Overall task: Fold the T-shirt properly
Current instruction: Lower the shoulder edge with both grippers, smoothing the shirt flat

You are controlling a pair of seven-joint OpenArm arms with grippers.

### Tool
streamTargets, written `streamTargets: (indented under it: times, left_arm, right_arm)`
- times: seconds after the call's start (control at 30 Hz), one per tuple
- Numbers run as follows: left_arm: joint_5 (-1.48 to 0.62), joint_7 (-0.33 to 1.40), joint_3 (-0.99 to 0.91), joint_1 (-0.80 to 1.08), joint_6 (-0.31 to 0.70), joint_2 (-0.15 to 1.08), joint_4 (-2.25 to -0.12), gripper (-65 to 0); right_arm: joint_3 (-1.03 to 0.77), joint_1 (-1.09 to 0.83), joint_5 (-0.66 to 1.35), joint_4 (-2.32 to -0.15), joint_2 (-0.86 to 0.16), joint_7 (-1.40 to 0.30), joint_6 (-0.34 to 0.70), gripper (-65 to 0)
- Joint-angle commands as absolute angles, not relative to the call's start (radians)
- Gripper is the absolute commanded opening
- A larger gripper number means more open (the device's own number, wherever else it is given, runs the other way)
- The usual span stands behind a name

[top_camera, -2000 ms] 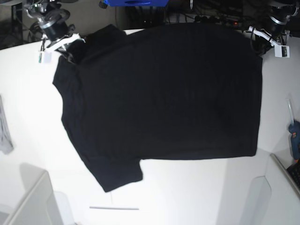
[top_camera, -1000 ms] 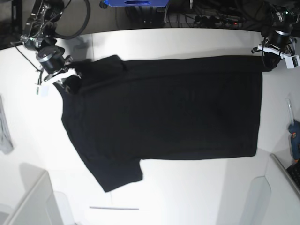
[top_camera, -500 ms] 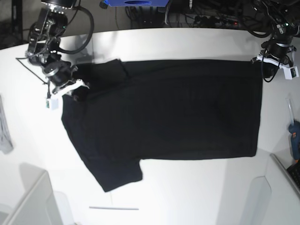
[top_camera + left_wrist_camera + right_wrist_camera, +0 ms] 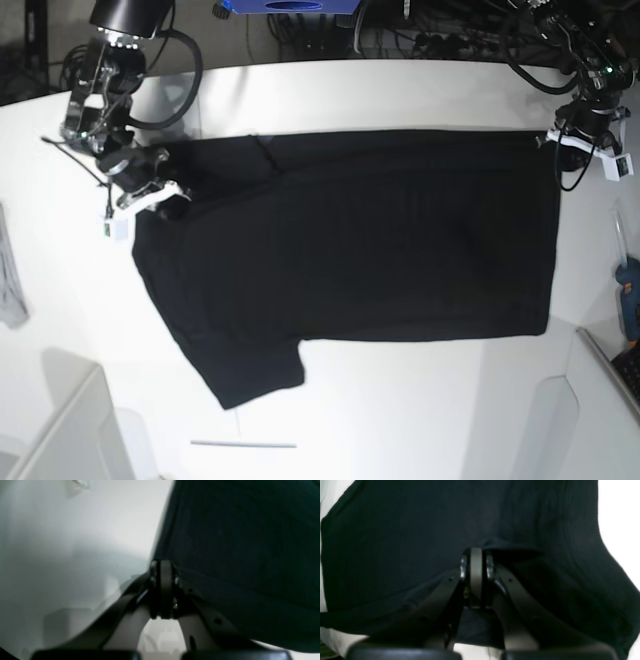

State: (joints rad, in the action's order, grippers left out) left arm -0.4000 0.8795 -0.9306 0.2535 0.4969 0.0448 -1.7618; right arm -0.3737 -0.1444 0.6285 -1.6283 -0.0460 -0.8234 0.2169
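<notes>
The black T-shirt (image 4: 360,240) lies spread on the white table (image 4: 380,95), plain side up, with one sleeve (image 4: 250,370) pointing to the near left. At the shirt's far left corner, my right gripper (image 4: 166,200) is shut on a bunch of the cloth. The right wrist view shows that gripper (image 4: 476,552) closed, with dark fabric (image 4: 395,542) gathered around its tips. At the far right corner, my left gripper (image 4: 561,150) is shut on the shirt's edge. In the left wrist view this gripper (image 4: 162,565) pinches the hem where the T-shirt (image 4: 237,542) meets the bare table (image 4: 75,530).
A small grey cloth (image 4: 10,285) hangs at the left edge. A blue tool (image 4: 628,292) and a keyboard corner (image 4: 630,372) sit at the right. A white box (image 4: 70,430) stands near left, with a thin strip (image 4: 243,443) beside it. Cables crowd the back.
Both grippers have come nearer and lower with the shirt's far edge. That edge has drawn back from the table's far side, and more bare white table shows behind it.
</notes>
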Motion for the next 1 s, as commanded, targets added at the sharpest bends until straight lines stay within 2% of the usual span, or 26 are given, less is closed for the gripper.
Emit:
streamTargets:
  times: [0.0,0.27,0.9,0.93,0.97]
  left_arm:
    - [-0.410,0.857,-0.934,0.242,0.496,0.059,-1.778,-65.0]
    - [-0.351,0.857,-0.858,0.213,0.495,0.082,-1.744,-65.0]
    - [-0.318,0.855,-0.858,0.171,0.495,0.082,-1.735,-65.0]
    - [-0.318,0.852,-0.858,0.170,0.495,0.082,-1.735,-65.0]
    - [-0.318,0.852,-0.860,0.170,0.495,0.082,-1.735,-65.0]
  right_arm:
    - [-0.377,-0.122,0.647,-1.633,-0.054,-0.803,0.223,-65.0]
    - [-0.377,-0.090,0.645,-1.618,-0.054,-0.803,0.223,-65.0]
    - [-0.377,-0.090,0.645,-1.618,-0.056,-0.806,0.223,-65.0]
    - [-0.377,-0.090,0.645,-1.618,-0.056,-0.806,0.223,-62.7]
    - [-0.378,-0.090,0.645,-1.618,-0.054,-0.805,0.223,-57.0]
